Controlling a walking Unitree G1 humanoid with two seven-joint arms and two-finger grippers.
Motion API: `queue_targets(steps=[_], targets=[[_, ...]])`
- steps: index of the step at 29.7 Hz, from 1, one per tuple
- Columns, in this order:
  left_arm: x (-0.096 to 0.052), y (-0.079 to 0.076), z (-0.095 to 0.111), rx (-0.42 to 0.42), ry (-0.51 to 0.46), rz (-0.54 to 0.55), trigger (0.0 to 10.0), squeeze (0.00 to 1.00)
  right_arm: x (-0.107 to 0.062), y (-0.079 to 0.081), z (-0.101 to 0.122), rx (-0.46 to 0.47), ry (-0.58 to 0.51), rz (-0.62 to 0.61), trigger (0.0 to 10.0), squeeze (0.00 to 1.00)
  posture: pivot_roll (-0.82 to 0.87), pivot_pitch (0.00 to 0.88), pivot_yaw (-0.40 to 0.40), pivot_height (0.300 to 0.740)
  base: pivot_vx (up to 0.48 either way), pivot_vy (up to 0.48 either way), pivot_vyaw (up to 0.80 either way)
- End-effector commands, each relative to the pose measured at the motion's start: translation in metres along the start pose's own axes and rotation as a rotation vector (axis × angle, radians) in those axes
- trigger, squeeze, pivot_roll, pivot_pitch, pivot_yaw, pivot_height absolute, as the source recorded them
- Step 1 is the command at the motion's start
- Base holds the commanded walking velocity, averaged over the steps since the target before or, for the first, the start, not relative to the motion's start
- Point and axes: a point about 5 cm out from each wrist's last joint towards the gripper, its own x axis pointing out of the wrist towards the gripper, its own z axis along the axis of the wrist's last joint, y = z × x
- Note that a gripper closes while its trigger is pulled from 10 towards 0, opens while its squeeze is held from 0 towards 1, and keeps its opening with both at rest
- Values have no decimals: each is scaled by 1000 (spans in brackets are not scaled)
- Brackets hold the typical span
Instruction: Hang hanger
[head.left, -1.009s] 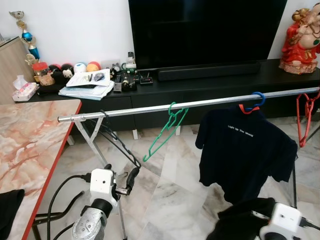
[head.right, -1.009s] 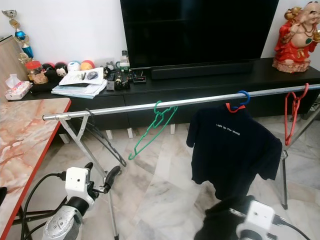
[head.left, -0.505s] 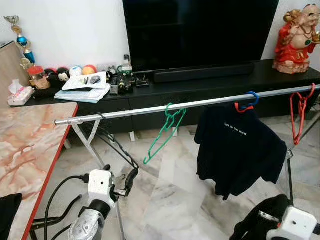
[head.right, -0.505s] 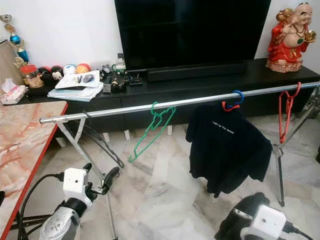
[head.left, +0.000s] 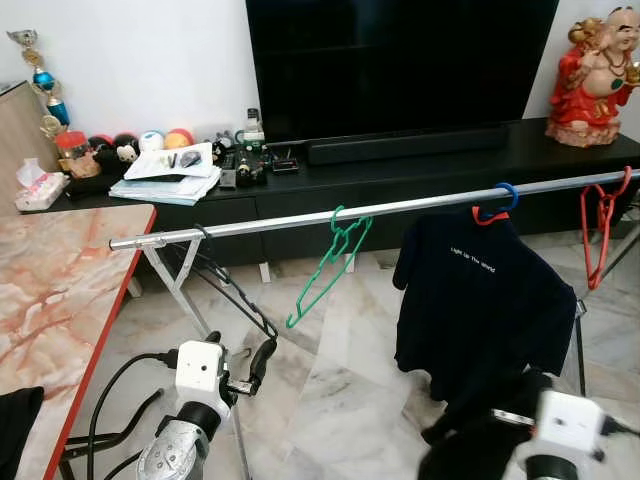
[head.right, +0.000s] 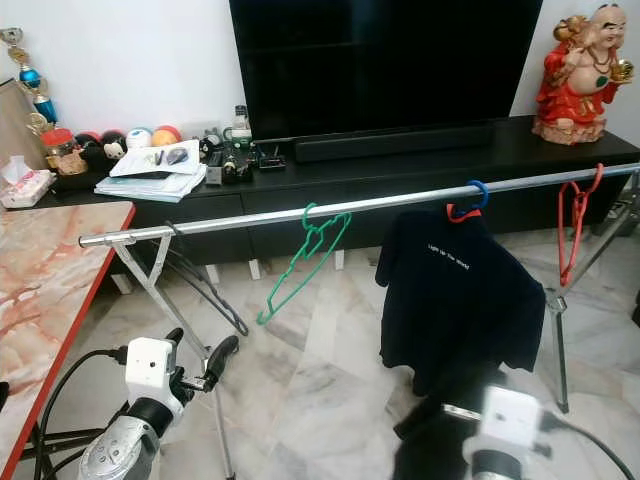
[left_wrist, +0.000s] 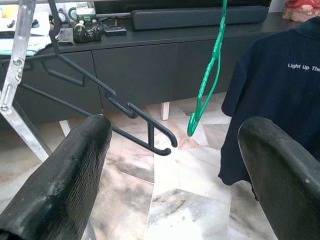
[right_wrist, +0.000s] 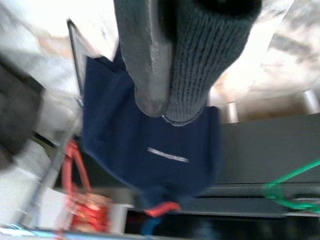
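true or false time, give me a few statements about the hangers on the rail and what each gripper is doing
1. A green hanger hangs empty on the metal rail. True.
2. The dark t-shirt hangs on a green hanger. False: its hanger hook is blue, with a red-orange part under it.
3. The left gripper is open and holds nothing. True.
4. The red hangers hang at the rail's left end. False: they hang near its right end.
5. Black hangers hang near the rail's left end. True.
6. The right gripper is wide open. False: its fingers sit pressed together.
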Motion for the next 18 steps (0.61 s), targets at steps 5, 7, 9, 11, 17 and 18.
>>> queue_targets(steps=[5,7,9,11,17,18], targets=[[0,6,2,0,-10,43,10000,0,15,10,24,-40,-91,129,10000,0,57,0,-10,740,0,0,0],[-1,6,1,5,-10,47,10000,0,19,9,28,-49,-102,142,10000,0,60,0,-20,740,0,0,0],[-1,7,1,10,-11,53,10000,0,22,7,32,-55,-111,146,10000,0,56,0,-24,740,0,0,0],[-2,8,1,12,-11,59,10000,0,23,5,34,-53,-114,140,10000,0,53,0,-24,740,0,0,0],[-1,7,1,12,-9,52,10000,0,19,4,26,-32,-76,102,10000,0,53,0,-9,740,0,0,0],[-1,7,2,15,-7,49,10000,0,18,5,25,-25,-70,96,10000,0,53,0,-9,740,0,0,0]])
